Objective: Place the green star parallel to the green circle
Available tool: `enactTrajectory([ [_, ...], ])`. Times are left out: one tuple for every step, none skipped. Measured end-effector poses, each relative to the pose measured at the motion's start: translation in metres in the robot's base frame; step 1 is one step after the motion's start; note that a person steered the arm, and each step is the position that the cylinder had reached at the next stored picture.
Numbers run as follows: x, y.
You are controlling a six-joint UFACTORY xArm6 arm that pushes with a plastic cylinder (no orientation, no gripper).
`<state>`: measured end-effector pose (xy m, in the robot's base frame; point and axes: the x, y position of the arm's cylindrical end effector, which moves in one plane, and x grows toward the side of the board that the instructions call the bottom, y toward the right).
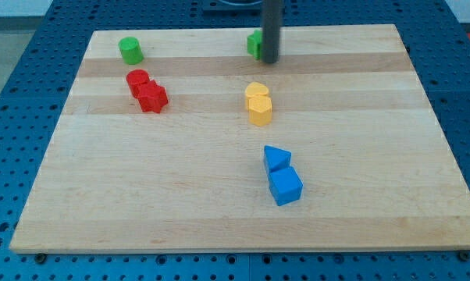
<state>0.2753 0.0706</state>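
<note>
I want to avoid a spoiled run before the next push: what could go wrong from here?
1. The green star sits close to the board's top edge; a push that way could slide it off.
2. My tip hides most of the star from its right, so the contact is hard to judge and the star may spin aside.
3. The green circle is far left; a long push may drift out of line.

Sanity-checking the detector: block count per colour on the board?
Green: 2, green circle, green star half hidden behind my tip
Red: 2
Yellow: 2
Blue: 2
Total: 8
</note>
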Motion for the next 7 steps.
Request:
enactTrajectory([
  [0.000, 0.042],
  [-0.044, 0.043],
  [-0.043, -0.013],
  [-0.024, -0.117],
  [-0.019, -0.118],
  [0.016, -0.085],
  [0.032, -0.132],
])
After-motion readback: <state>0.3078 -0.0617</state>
